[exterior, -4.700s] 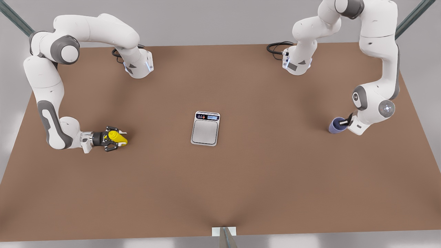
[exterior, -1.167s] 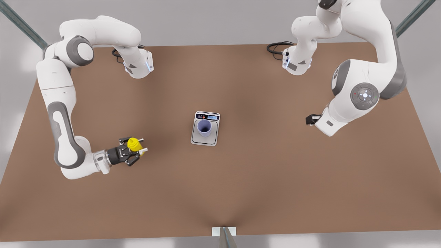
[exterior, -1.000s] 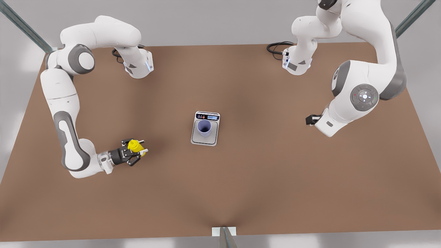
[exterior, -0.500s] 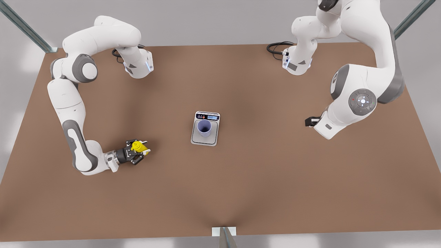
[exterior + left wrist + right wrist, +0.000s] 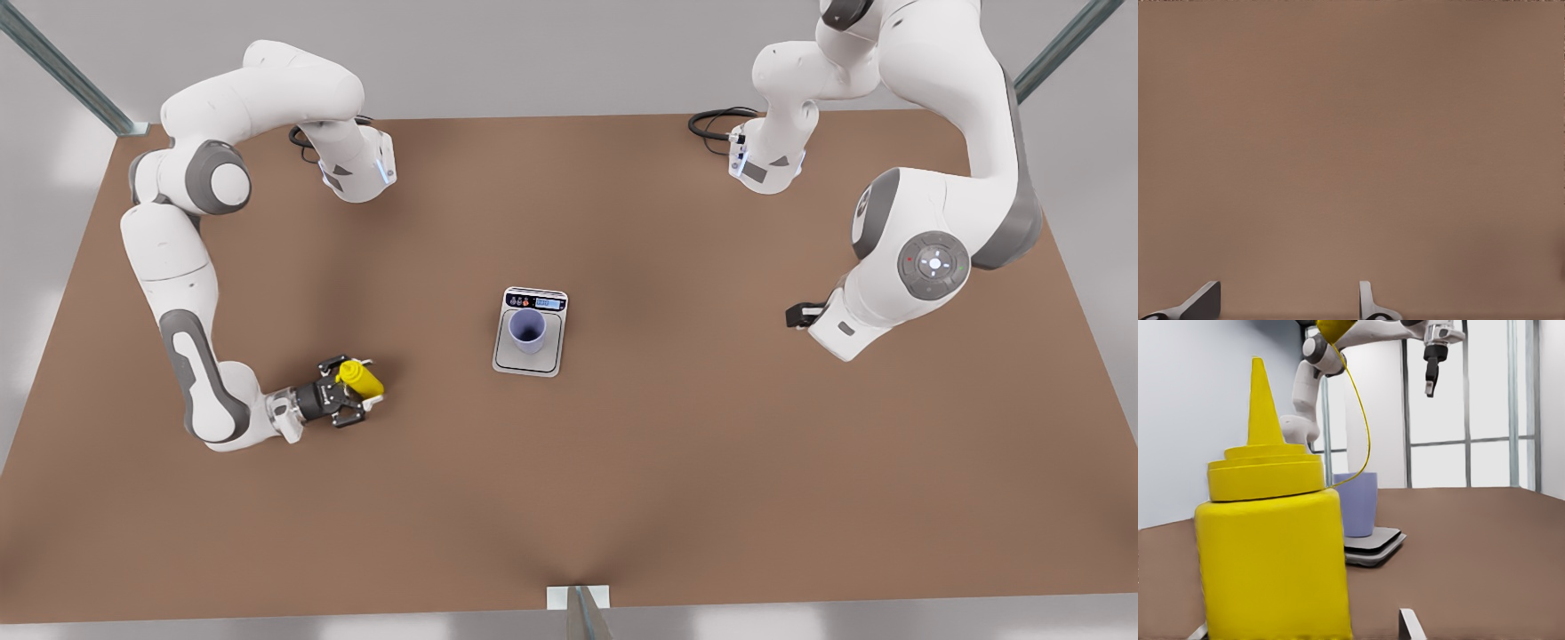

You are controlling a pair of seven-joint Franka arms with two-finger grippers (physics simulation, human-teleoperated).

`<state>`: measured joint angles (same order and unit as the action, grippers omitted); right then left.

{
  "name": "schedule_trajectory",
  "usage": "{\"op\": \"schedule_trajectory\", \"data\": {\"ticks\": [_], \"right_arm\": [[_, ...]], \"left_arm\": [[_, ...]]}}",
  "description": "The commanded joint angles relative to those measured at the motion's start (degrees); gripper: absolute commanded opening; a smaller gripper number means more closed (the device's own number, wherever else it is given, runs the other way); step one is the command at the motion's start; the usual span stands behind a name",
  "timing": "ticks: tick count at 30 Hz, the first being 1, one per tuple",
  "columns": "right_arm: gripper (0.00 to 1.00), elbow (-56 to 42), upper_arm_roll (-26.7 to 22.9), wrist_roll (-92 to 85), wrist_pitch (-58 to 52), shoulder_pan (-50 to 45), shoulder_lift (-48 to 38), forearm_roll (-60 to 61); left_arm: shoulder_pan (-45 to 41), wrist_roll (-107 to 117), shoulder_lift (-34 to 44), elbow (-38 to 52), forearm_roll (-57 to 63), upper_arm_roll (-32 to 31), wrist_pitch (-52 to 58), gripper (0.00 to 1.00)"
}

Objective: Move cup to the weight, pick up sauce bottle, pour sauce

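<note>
Plainly, sauce bottle [image 5: 1271,547] bears no label.

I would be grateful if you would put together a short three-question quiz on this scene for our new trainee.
1. True or false: the cup stands upright on the weight.
2. The right gripper is at which thing? A) the cup B) the sauce bottle C) the weight
3. Fill in: the left gripper, over bare table, has its fingers ___ with nothing between them.

Key: 1 true; 2 B; 3 open.
</note>
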<state>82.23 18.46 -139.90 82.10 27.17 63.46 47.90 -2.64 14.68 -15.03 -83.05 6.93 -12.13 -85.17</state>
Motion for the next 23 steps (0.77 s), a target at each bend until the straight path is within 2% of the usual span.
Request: {"op": "schedule_trajectory", "data": {"ticks": [1, 6, 8, 9, 10, 12, 13, 15, 16, 17, 18, 19, 20, 23], "right_arm": [[1.0, -0.05, -0.17, -0.1, -0.01, 0.07, -0.01, -0.09], [1.0, -0.84, -2.64, -0.63, -1.85, 4.64, -0.71, -3.6], [1.0, -5.92, -2.64, 1.64, -9.57, 11.05, -0.71, -8.25], [1.0, -10.58, -2.11, 9.27, -13.97, 15.27, -3.25, -12.56], [1.0, -14.54, -1.76, 20.43, -15.56, 14.15, -10.09, -14.76], [1.0, -17.36, 7.02, 46.72, -15.83, 7.11, -22.5, -22.58], [1.0, -19.12, 8.44, 61.48, -14.6, -0.79, -27.86, -27.94], [1.0, -14.64, 6.16, 88.55, -0.37, -17.4, -38.06, -42.0], [1.0, -10.69, 1.24, 111.12, 5.17, -22.94, -40.52, -46.32], [1.0, -4.9, -2.19, 130.35, 8.42, -25.06, -44.11, -51.14], [1.0, -1.47, -3.77, 141.08, 8.52, -24.54, -47.36, -52.12], [1.0, 3.45, -3.78, 149.3, 8.25, -23.22, -53.51, -52.12], [1.0, -0.29, -3.51, 149.22, 5.71, -23.3, -53.97, -51.95], [1.0, -0.93, -3.51, 149.75, 5.53, -23.83, -53.01, -51.68]], "left_arm": [[0.0, 0.0, 0.0, -0.01, 0.01, 0.0, 0.0, 1.0], [0.0, 0.0, 0.09, -0.01, 0.01, 0.0, 0.0, 1.0], [0.0, 0.0, 0.01, -0.01, 0.01, 0.0, 0.0, 1.0], [0.0, 0.0, 0.0, 0.08, 0.01, 0.0, 0.0, 1.0], [0.0, 0.0, 0.0, 0.08, 0.01, 0.0, -0.09, 1.0], [0.0, 0.0, 0.0, -0.01, 0.01, 0.0, -0.09, 1.0], [0.0, 0.0, 0.0, 0.08, 0.01, 0.0, -0.09, 1.0], [0.0, 0.0, 0.0, 0.08, 0.01, 0.0, -0.18, 1.0], [0.0, 0.0, 0.0, 0.08, 0.1, 0.0, -0.18, 1.0], [0.0, 0.0, 0.0, -0.01, 0.1, -0.09, -0.18, 1.0], [-0.26, 0.09, 0.0, 0.08, 0.1, 0.0, 0.0, 1.0], [-0.7, 0.09, 0.0, 0.08, 0.1, -0.09, 0.09, 1.0], [-2.02, 0.44, 0.0, 0.08, 0.01, 0.0, 0.09, 1.0], [-2.2, 2.81, 0.09, 0.08, 0.1, -0.09, 0.26, 1.0]]}}
